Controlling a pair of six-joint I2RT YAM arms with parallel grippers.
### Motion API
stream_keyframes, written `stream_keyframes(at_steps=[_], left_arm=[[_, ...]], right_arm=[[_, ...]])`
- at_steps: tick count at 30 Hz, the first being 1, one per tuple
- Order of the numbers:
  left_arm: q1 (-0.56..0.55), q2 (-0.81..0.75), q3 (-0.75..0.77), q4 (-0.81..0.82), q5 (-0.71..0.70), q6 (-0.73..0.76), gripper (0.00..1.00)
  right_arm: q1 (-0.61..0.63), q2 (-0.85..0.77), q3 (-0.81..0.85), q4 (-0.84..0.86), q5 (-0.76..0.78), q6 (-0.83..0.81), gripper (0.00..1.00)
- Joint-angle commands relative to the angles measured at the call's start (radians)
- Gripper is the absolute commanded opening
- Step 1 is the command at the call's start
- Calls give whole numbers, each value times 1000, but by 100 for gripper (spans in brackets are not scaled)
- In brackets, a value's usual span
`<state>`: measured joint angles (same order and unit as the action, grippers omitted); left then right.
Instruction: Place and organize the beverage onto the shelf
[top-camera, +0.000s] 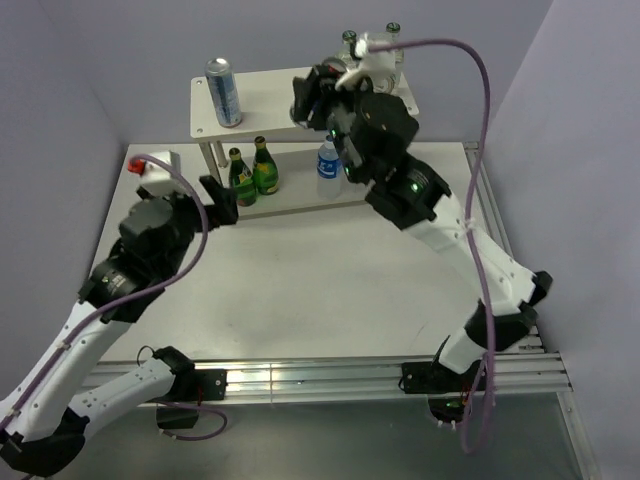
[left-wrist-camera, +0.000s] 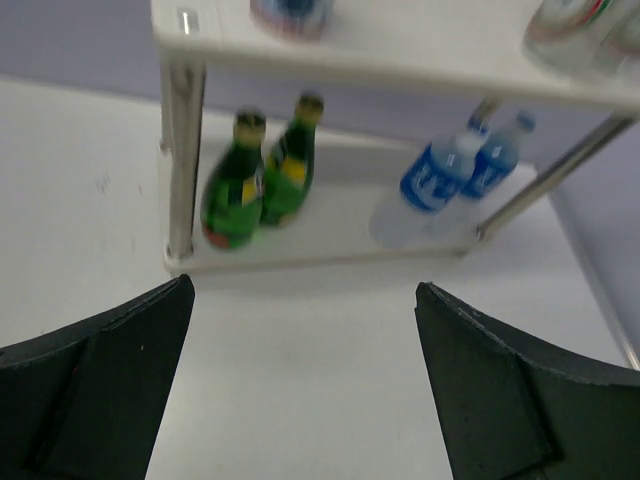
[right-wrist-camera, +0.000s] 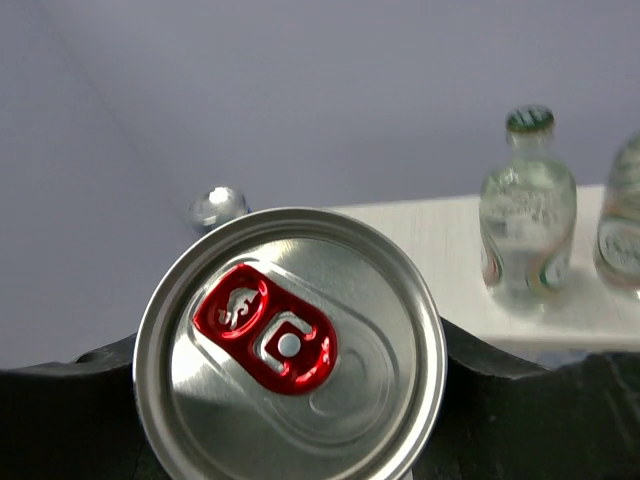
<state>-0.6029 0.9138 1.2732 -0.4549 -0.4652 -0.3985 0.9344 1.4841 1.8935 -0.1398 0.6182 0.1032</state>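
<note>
The pale beige two-tier shelf (top-camera: 270, 95) stands on a white tabletop (top-camera: 330, 290) before lavender walls (top-camera: 60, 90). Two dark green glass bottles (left-wrist-camera: 232, 190) carry yellow labels. Two clear plastic water bottles (left-wrist-camera: 432, 182) wear blue labels with white lettering and blue caps. The silver aluminium can (right-wrist-camera: 345, 400) has a glossy red pull tab. A clear glass bottle (right-wrist-camera: 527, 225) has a green cap, and the tall metal can (top-camera: 224, 92) is silver and blue

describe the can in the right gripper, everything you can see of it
The can is silvery aluminium, seen lid-on from the right wrist: round rim, unopened red pull tab. Black fingers of the right gripper clamp its sides. It is held by the top board of the shelf, apart from the clear glass bottles there. Whether its base touches the board is hidden.
</note>
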Motion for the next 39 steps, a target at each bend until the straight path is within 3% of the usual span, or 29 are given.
stream_keyframes(at_steps=[1, 2, 6, 10, 19, 34, 39], left_arm=[[-41, -61, -205, 30, 2, -108, 99], [-55, -72, -272, 35, 13, -128, 99], [-126, -113, -382, 24, -51, -175, 99], [-175, -154, -471, 47, -35, -204, 99], [-268, -151, -500, 35, -69, -246, 97], [-305, -161, -529, 47, -67, -267, 97], [-307, -151, -532, 56, -70, -264, 97]], right_arm=[[-72, 161, 279, -191, -135, -8, 0], [-88, 242, 411, -237, -171, -5, 0], [-121, 395, 622, -270, -215, -19, 0], [-161, 445, 621, -208, -270, -7, 0], [-203, 574, 696, -158, -353, 3, 0], [-226, 671, 722, -55, -390, -17, 0], [-226, 674, 701, -52, -385, -10, 22]])
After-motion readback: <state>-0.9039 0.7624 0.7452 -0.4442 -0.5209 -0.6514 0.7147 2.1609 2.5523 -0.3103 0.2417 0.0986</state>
